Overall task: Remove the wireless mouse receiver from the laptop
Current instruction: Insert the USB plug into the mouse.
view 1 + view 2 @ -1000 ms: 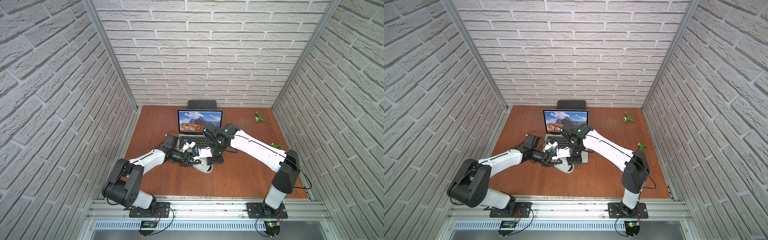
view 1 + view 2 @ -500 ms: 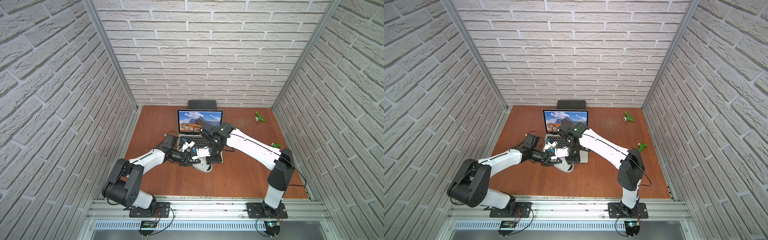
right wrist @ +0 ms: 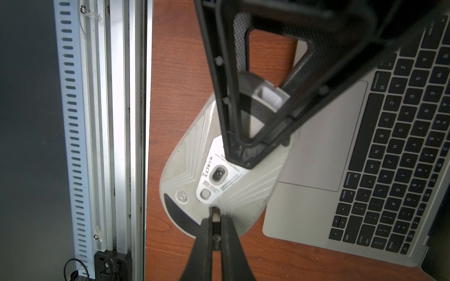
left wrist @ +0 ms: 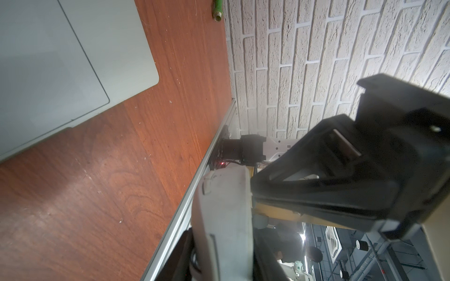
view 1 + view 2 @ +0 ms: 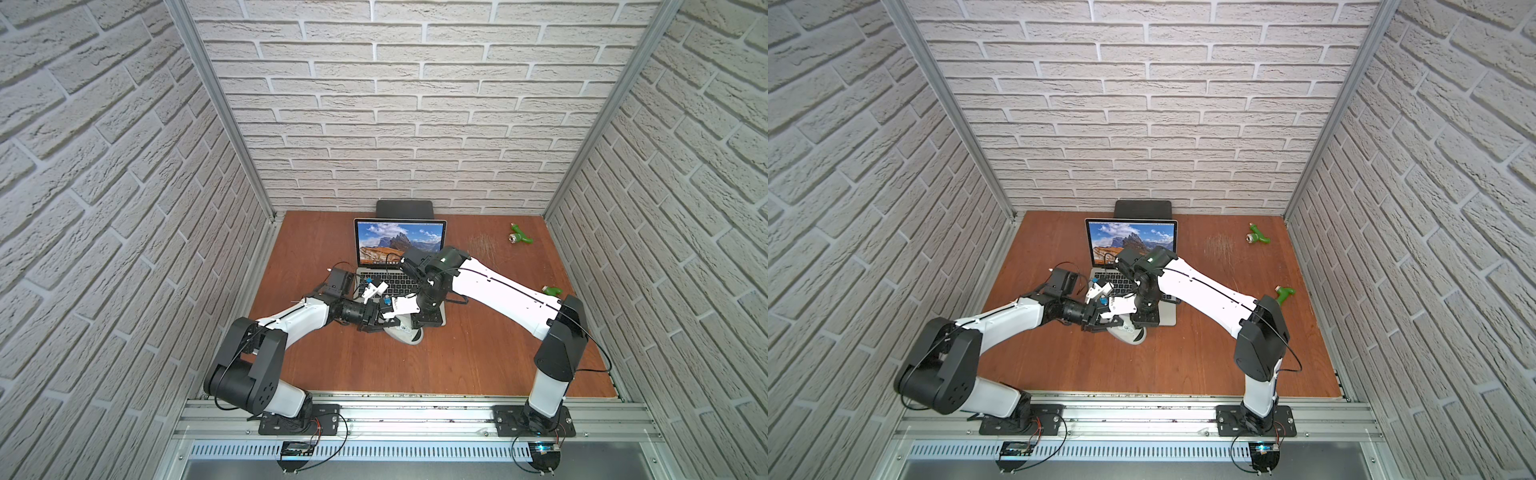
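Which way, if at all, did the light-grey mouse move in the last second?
No. In a top view the mouse keeps the same spot, just in front of the front edge of the laptop, which also has not shifted.

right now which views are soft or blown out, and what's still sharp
Both top views: evenly lit and sharp, the laptop screen free of glare. Left wrist view: brick wall blown out where the light hits it, mouse edge blurred. Right wrist view: mouse label fairly sharp; right gripper, shut on the wireless mouse receiver, blurs toward the lens.
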Action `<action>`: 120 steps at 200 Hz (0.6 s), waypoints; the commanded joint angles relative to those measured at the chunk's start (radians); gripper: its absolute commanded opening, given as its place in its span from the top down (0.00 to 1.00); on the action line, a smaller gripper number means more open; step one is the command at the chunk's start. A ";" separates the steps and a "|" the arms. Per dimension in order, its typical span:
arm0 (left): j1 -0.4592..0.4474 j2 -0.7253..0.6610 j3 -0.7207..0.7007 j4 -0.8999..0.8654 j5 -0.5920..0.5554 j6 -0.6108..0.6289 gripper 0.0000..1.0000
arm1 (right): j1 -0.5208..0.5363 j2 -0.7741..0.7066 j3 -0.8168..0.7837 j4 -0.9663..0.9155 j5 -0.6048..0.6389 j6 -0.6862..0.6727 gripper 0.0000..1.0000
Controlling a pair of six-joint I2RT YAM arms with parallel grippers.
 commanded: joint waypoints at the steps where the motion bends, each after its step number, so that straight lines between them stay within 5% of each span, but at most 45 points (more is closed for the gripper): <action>1: 0.009 -0.027 0.013 0.034 0.071 0.003 1.00 | 0.004 -0.026 -0.019 0.006 -0.039 0.008 0.98; 120: 0.019 -0.031 0.015 0.034 0.071 0.005 1.00 | -0.037 -0.071 -0.093 0.050 -0.029 0.003 0.98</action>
